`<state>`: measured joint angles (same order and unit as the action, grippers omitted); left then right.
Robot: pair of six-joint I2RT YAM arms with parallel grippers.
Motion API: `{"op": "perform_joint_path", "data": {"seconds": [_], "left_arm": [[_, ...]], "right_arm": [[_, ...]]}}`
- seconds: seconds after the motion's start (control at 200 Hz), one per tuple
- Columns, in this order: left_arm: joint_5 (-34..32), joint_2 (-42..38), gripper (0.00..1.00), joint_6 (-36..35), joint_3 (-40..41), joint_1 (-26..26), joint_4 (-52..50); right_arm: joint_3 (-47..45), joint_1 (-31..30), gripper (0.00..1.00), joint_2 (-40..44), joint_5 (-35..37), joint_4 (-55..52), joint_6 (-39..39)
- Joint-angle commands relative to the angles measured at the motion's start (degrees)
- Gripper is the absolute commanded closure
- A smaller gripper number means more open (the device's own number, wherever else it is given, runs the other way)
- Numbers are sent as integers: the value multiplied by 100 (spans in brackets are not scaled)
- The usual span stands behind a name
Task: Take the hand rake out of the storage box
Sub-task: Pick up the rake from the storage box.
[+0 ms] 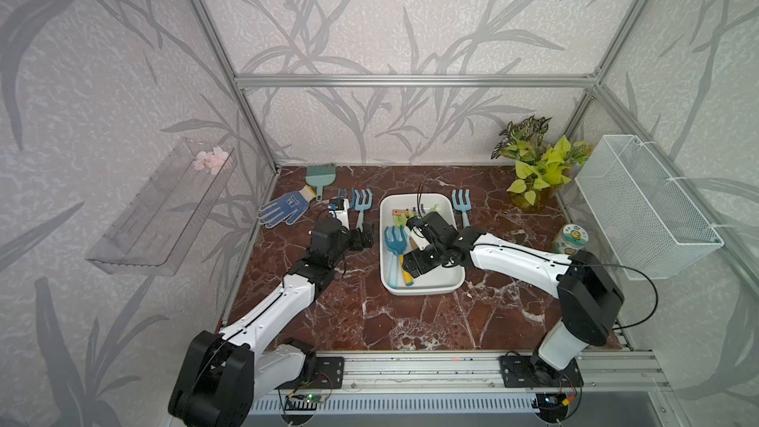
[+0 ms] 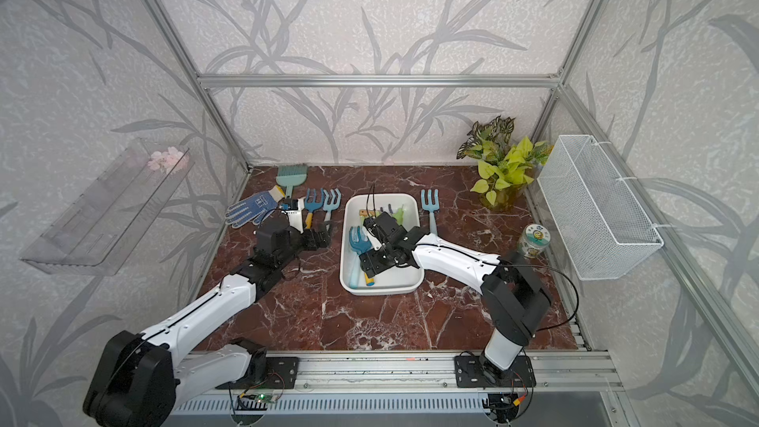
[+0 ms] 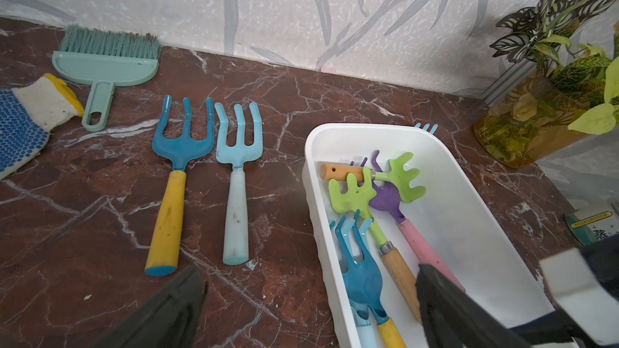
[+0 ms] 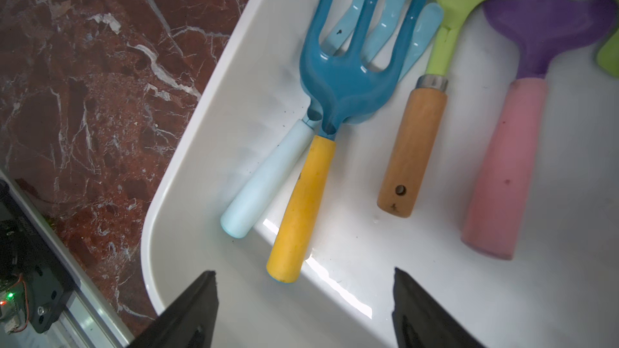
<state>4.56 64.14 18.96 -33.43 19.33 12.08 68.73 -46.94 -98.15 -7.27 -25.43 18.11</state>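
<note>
- The shallow white rectangular plastic storage box (image 1: 427, 287) sits mid-table. Several hand rakes lie lengthwise inside it.
- The likely target is the dark blue plastic hand rake with a yellow handle (image 4: 301, 209). It lies near the box's left wall, on top of a pale blue rake with a pale handle (image 4: 264, 182).
- Just beside these lie a green rake with a wooden handle (image 4: 412, 148) and a purple rake with a pink handle (image 4: 502, 169).
- Step in hand, as judged: the right gripper (image 4: 303, 276) is lining up over the free end of the yellow handle for a grasp.
- Procedure:
  - Centre the yellow handle between the jaws.
  - Descend until the pads flank it well up from the tip.
  - Close across its narrow width.
  - Lift straight up until the tines clear the rim.
- Caution: keep the wall-side finger off the box wall and off the pale handle. Pinching both handles would likely lift two rakes.
- Right fingers (image 4: 187, 313): spread wide, empty, touching nothing visible.
- Left gripper (image 3: 310, 271): spread wide, empty, hovering at the box's left wall.
</note>
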Motion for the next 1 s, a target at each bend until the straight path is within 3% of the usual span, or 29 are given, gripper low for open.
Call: {"op": "perform_joint_path", "data": {"seconds": [0.0, 0.11, 0.25, 0.345, 0.995], "left_arm": [[91, -225, 0, -164, 90, -35, 157], [27, -348, 0, -155, 159, -74, 171], [5, -432, 0, -147, 210, -135, 160], [21, -453, 0, -138, 231, -174, 163], [157, -613, 0, -58, 337, -307, 243]], "right_arm": [[359, -44, 16, -337, 187, -251, 11], [519, -61, 19, -590, 174, -194, -7], [811, -94, 38, -911, 172, -164, -18], [1023, -105, 44, -1115, 229, -239, -25], [1457, -149, 61, -1882, 261, -504, 70]]}}
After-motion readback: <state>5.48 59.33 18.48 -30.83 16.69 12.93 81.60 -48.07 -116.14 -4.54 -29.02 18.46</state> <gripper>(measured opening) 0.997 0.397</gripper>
